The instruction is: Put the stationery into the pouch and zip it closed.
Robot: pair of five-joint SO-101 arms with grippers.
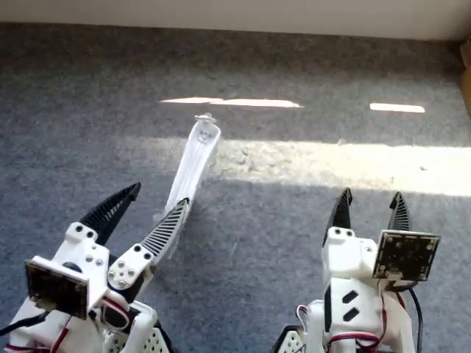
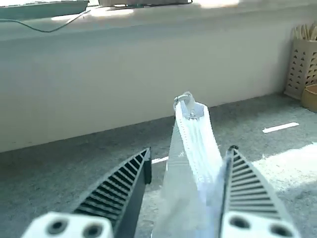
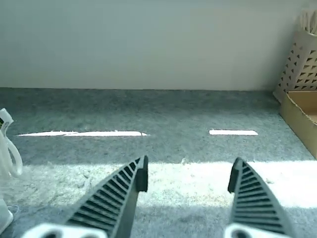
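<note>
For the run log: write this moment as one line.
left gripper open, pouch against one finger | right gripper open above carpet, empty | zip pull at pouch's far end

- At the lower left you have the left gripper [image 1: 160, 194], its two black ribbed fingers spread wide and pointing up the table.
- Look at the pouch [image 1: 193, 165]: it is pale, seen edge-on as a narrow strip, and rises at a slant. Its lower end lies against the left gripper's finger [image 1: 166, 229] nearer the other arm.
- Its zipper pull [image 1: 205, 118] sits at the far tip.
- At the lower right is your right gripper [image 1: 372, 195], fingers apart with nothing between them, well apart from the pouch.
- The table's grey carpet-like cover [image 1: 294, 243] carries a broad sunlit band [image 1: 353, 165] behind both grippers, and two thin bright strips [image 1: 232, 102] farther back.
</note>
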